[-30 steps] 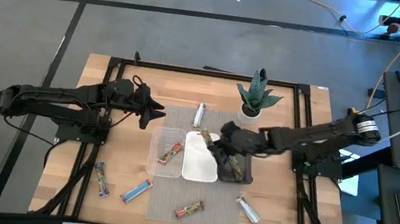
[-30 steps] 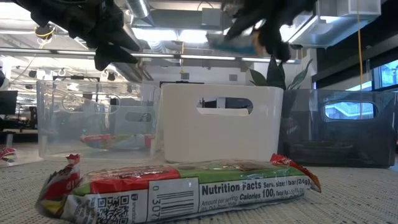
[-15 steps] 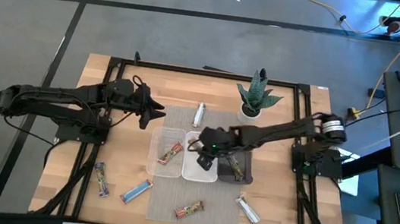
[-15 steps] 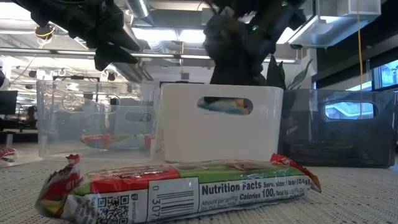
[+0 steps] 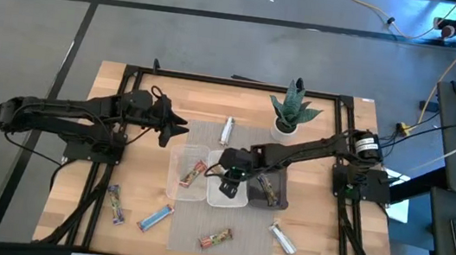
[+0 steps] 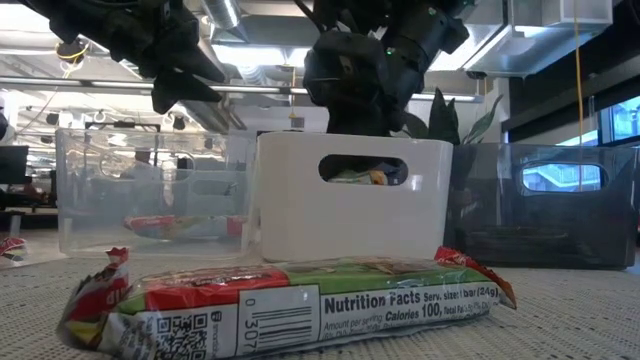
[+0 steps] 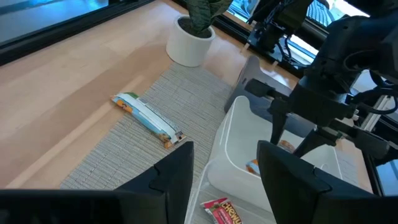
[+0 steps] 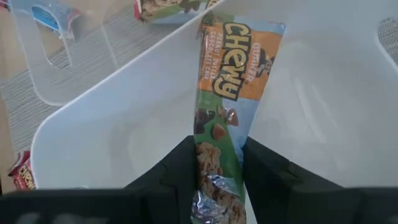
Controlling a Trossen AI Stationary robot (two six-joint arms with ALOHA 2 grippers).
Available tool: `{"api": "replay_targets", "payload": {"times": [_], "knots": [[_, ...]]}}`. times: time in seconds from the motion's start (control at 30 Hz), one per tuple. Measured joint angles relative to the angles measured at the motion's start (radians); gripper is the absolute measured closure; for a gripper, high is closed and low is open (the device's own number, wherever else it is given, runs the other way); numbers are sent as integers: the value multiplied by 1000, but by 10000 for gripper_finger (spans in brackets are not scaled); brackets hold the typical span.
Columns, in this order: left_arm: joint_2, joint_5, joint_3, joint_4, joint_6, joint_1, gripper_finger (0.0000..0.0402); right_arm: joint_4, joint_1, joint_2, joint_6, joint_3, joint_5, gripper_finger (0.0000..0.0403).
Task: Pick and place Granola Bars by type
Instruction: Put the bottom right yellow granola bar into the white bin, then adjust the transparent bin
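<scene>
Swinging left from the dark bin (image 5: 271, 191), the right hand (image 5: 229, 177) has dipped into the white bin (image 5: 221, 198), pinching a granola bar (image 8: 222, 99). Next: release it. Left hand (image 5: 178, 125) hovers spread, far-left.

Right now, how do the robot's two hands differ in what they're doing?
The right hand is lowered into the white bin, shut on a Chewy bar. The left hand hangs above the table's left side, open and empty, over no bin. Both are dark, two-fingered hands.
</scene>
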Motion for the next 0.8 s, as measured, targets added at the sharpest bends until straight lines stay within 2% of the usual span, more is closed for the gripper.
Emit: {"api": "replay_targets", "payload": {"times": [0.23, 0.5, 0.6, 0.8], "knots": [[0, 0, 0, 0, -35, 0, 233, -9, 0, 0, 7, 0, -42, 269], [0, 26, 0, -34, -50, 0, 232, -120, -1, -10, 86, 7, -25, 210], [0, 24, 0, -114, -31, 0, 233, -268, 0, -18, 107, 56, -3, 196], [-2, 21, 1, -396, -31, -1, 235, -514, 53, -68, 113, 198, 150, 190]]}}
